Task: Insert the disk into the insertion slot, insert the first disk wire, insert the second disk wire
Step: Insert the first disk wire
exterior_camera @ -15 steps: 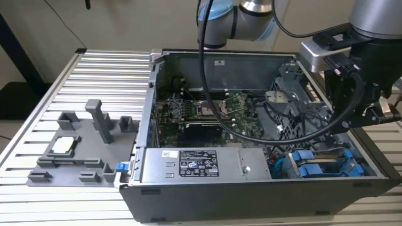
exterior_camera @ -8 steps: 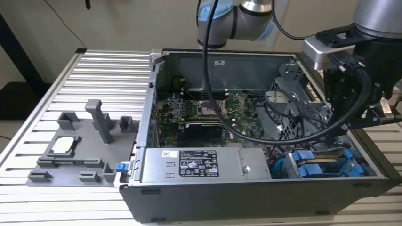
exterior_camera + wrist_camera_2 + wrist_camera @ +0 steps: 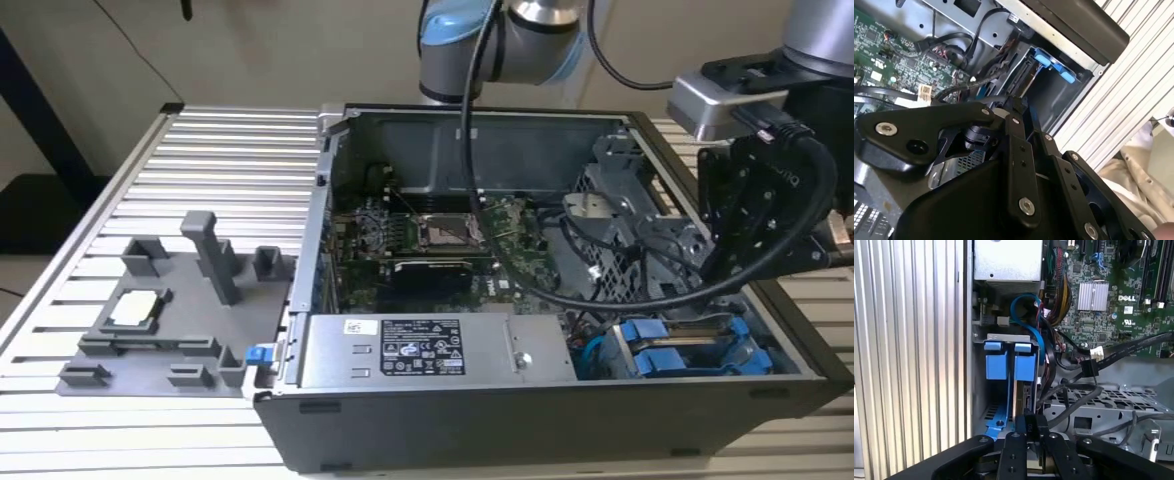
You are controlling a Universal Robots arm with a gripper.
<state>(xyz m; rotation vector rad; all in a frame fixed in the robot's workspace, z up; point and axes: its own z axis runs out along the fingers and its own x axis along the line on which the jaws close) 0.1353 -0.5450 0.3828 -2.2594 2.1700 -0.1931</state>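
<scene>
Hanging down into the open PC case [image 3: 534,420], the gripper [image 3: 1029,424] has its tip right against the end of the disk [image 3: 1024,390]. It's clamped on something, but I can't tell what.

The disk stands on edge inside the insertion slot [image 3: 1004,337], its blue frame at the far end from the gripper. A second blue carrier [image 3: 996,365] sits just beside it in the same bay. How deep the disk is seated isn't clear, and I can't tell if any wire is plugged into it.

Just past the bay, a blue cable [image 3: 1026,315] loops up and curls back toward the slot. Black cables [image 3: 1074,385] run beside the bay and over the perforated cage [image 3: 1114,400], which lies next to the slot on the board side. Beyond that comes the motherboard [image 3: 1104,315], green, w/ a silver heatsink [image 3: 1094,295].

In the exterior view the bay is in the case's near corner, on the exterior view's right. The power-supply box [image 3: 414,350] w/ its white sticker fills the near wall to the exterior view's left of it. The arm [image 3: 494,40] rises behind the case. Well apart, on the exterior view's left, a grey fixture [image 3: 160,320] rests on the slatted table [image 3: 227,160].
</scene>
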